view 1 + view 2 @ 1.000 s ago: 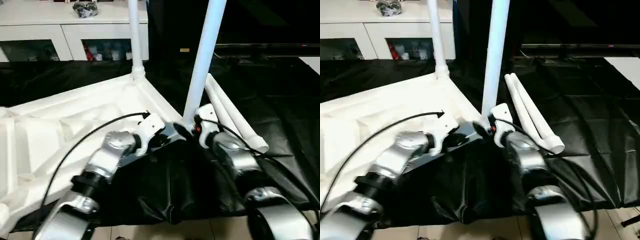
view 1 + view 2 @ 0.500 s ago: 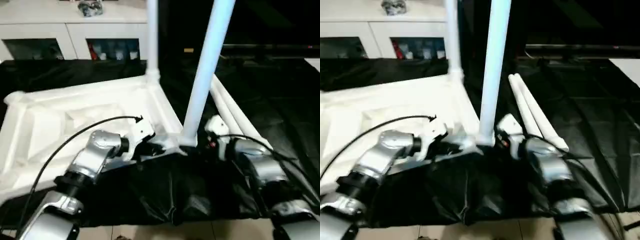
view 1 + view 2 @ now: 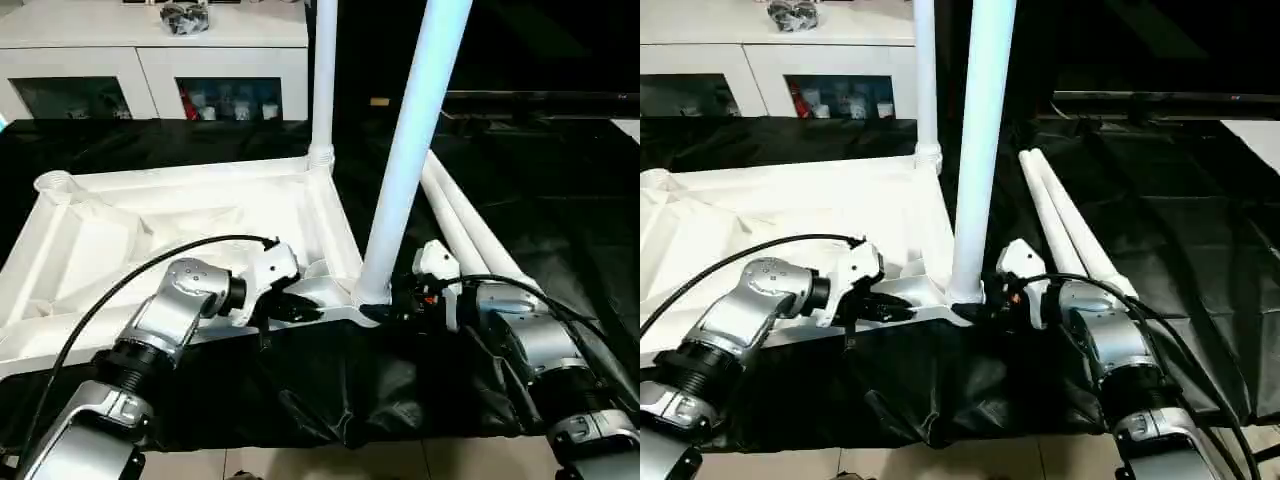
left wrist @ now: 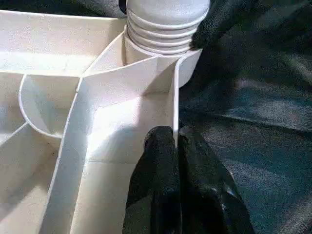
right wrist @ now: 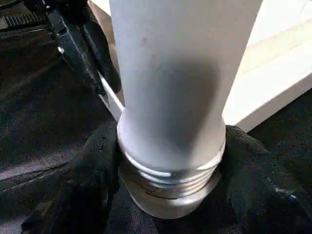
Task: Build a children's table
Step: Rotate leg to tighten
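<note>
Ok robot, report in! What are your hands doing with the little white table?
Left gripper shut on tabletop rim. Right gripper around near leg at its threaded base, in corner socket. Far leg standing. Two spare legs lying alongside.

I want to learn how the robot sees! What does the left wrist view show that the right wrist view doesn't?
Left wrist view: the ribbed underside of the small white plastic table top, with the left end effector pinching its thin edge wall.
Right wrist view: the smooth tube of the long white plastic leg rising up, with the right end effector hugging its base from both sides.
Both: the leg's ringed bottom end at the table top's corner, and the black table cover beside it.
</note>
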Robot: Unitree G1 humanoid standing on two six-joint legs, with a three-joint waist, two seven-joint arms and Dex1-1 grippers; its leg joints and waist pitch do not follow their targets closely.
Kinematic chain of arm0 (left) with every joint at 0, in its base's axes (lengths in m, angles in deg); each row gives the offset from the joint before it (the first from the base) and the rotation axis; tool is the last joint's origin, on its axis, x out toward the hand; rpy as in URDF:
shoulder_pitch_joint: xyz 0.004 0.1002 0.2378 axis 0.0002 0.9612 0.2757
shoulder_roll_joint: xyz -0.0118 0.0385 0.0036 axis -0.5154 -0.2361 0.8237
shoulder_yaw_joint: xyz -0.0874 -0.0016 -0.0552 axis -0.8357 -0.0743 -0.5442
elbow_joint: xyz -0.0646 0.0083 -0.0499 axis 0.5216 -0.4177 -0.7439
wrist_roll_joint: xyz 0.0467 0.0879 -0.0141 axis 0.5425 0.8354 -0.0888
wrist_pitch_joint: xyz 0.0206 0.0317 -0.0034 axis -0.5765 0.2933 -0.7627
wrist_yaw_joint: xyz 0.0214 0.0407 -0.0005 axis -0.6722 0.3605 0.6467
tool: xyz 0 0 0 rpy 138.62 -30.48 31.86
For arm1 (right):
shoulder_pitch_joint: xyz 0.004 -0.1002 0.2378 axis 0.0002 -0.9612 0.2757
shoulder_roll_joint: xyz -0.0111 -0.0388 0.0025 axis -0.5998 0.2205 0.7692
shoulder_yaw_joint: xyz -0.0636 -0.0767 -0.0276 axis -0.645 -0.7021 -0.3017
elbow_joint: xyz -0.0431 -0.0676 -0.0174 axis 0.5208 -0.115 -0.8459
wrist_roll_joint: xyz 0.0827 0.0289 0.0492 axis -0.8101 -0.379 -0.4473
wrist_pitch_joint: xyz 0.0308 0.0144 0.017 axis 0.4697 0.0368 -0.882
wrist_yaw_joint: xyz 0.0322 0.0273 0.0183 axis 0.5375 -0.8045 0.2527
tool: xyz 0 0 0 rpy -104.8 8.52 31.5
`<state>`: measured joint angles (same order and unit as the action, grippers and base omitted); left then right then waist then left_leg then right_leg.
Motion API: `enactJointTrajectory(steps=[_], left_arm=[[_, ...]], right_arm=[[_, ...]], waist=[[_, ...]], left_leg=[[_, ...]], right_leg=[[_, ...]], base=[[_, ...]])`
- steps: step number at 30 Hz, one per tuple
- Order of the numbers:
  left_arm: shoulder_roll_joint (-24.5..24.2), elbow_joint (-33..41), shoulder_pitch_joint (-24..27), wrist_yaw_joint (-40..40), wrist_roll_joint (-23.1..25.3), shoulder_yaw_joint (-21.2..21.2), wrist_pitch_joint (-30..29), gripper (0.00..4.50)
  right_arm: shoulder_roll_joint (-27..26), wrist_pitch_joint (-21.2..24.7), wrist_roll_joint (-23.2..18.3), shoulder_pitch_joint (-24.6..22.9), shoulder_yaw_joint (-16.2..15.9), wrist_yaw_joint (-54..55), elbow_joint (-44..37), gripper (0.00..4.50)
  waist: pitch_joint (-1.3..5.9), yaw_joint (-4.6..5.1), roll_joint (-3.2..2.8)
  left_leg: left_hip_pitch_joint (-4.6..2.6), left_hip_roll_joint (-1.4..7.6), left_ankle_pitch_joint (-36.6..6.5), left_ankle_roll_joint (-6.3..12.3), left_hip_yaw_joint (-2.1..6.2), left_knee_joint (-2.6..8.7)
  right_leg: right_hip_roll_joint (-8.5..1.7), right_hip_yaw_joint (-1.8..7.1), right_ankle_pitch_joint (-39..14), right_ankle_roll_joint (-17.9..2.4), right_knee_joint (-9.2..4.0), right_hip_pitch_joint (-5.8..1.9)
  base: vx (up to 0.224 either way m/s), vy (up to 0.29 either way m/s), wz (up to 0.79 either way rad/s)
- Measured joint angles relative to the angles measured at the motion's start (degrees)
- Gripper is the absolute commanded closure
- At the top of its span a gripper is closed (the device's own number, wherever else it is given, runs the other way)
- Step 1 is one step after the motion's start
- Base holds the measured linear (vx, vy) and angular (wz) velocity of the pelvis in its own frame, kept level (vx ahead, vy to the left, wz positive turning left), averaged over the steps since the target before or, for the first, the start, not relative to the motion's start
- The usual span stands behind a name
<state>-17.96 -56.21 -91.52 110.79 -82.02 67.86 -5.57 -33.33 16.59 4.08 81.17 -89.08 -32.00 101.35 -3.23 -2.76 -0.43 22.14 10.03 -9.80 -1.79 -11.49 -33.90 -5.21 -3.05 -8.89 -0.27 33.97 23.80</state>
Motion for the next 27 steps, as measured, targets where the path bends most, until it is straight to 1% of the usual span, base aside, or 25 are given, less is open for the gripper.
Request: enactJointTrajectory(steps=[2, 4, 7, 9, 11, 15, 19, 20, 22, 24, 27], left_arm=[[0.4, -0.1, 0.1, -1.4, 0.1, -0.3, 0.0, 4.50], [1.5, -0.4, 0.1, -4.9, 1.0, -0.9, 0.0, 4.50], [4.4, -1.0, 0.1, -12.0, 2.5, -2.4, -0.9, 4.50], [7.5, -1.8, -0.9, -17.9, 3.4, -3.1, -3.1, 4.50], [10.1, -1.9, -1.3, -22.1, 4.0, -3.3, -4.8, 4.50], [13.4, -2.9, -2.4, -28.8, 5.4, -3.7, -6.3, 4.50], [14.7, -3.3, -2.8, -30.9, 6.4, -3.6, -6.2, 4.50], [14.9, -3.3, -2.9, -31.1, 6.6, -3.6, -6.0, 4.50], [15.0, -3.4, -3.0, -31.2, 6.8, -3.4, -5.6, 4.50], [15.0, -4.1, -3.1, -31.2, 6.8, -3.2, -4.2, 4.50], [15.1, -6.5, -4.3, -31.8, 7.0, -2.8, -1.5, 4.50]], right_arm=[[-0.5, 0.0, 0.5, 0.1, 0.4, 1.5, 0.3, 1.74], [-2.3, 0.1, 1.1, 0.8, 1.3, 6.0, 1.9, 1.74], [-6.5, 0.0, 1.7, 2.5, 3.5, 16.5, 5.5, 1.75], [-10.1, 0.2, 2.0, 4.3, 6.0, 25.4, 8.7, 1.75], [-12.0, 0.4, 2.0, 5.6, 7.5, 31.6, 10.7, 1.75], [-14.9, -0.2, 2.4, 8.5, 9.3, 40.3, 14.7, 1.75], [-16.0, -1.9, 2.7, 9.6, 10.1, 43.7, 16.5, 1.75], [-16.0, -2.5, 2.7, 9.8, 10.5, 43.7, 17.0, 1.40], [-16.4, -3.2, 2.5, 9.8, 11.3, 43.8, 17.4, 1.05], [-16.9, -3.7, 1.2, 10.2, 12.3, 44.0, 18.1, 0.95], [-16.9, -5.3, 1.6, 10.3, 11.8, 46.0, 18.2, 0.70]], waist=[[0.00, 0.03, 0.00], [0.00, 0.23, 0.01], [0.00, 1.08, 0.04], [-0.03, 1.42, 0.08], [-0.05, 1.68, 0.10], [-0.04, 1.81, 0.07], [-0.03, 1.68, 0.05], [-0.04, 1.60, 0.04], [-0.01, 1.22, -0.03], [0.04, 1.01, -0.29], [-0.06, 0.64, -0.72]], left_leg=[[-0.05, 0.00, 0.0, 0.00, 0.00, 0.00], [-0.09, 0.00, 0.0, 0.00, 0.00, 0.00], [-0.11, -0.02, 0.0, 0.00, 0.01, -0.05], [-0.07, -0.02, 0.0, 0.00, 0.02, -0.09], [-0.04, -0.03, 0.0, 0.00, 0.03, -0.11], [0.01, -0.03, 0.0, 0.00, 0.03, -0.10], [0.10, -0.03, 0.0, 0.00, 0.02, -0.09], [0.14, -0.03, 0.0, 0.00, 0.02, -0.09], [0.14, -0.03, 0.0, 0.01, 0.02, -0.09], [0.13, -0.03, 0.0, 0.01, 0.02, -0.08], [0.16, -0.02, 0.0, 0.02, 0.02, 0.04]], right_leg=[[0.00, 0.00, 0.0, 0.0, 0.00, -0.04], [0.00, 0.00, -0.2, 0.3, -0.01, -0.05], [-0.02, 0.01, -0.2, 0.3, -0.03, -0.03], [-0.04, -0.01, -0.2, 0.3, -0.10, 0.08], [-0.04, -0.04, -0.2, 0.3, -0.26, 0.08], [-0.05, -0.05, -0.2, 0.3, -0.32, 0.08], [-0.05, -0.05, -0.2, 0.3, -0.35, 0.09], [-0.05, -0.05, -0.1, 0.2, -0.36, 0.10], [-0.05, -0.05, 0.2, -0.1, -0.35, 0.09], [-0.05, -0.06, 0.2, -0.1, -0.35, 0.09], [-0.05, -0.11, 0.2, -0.1, -0.35, 0.11]], base=[[0.000, 0.000, 0.00], [0.000, 0.000, 0.00], [0.000, 0.000, 0.00], [0.000, 0.000, 0.00], [0.000, 0.000, 0.00], [0.000, 0.000, 0.00], [0.000, 0.000, 0.00], [0.000, 0.000, 0.00], [0.000, 0.000, 0.00], [0.000, 0.000, 0.00], [0.000, 0.000, 0.00]])
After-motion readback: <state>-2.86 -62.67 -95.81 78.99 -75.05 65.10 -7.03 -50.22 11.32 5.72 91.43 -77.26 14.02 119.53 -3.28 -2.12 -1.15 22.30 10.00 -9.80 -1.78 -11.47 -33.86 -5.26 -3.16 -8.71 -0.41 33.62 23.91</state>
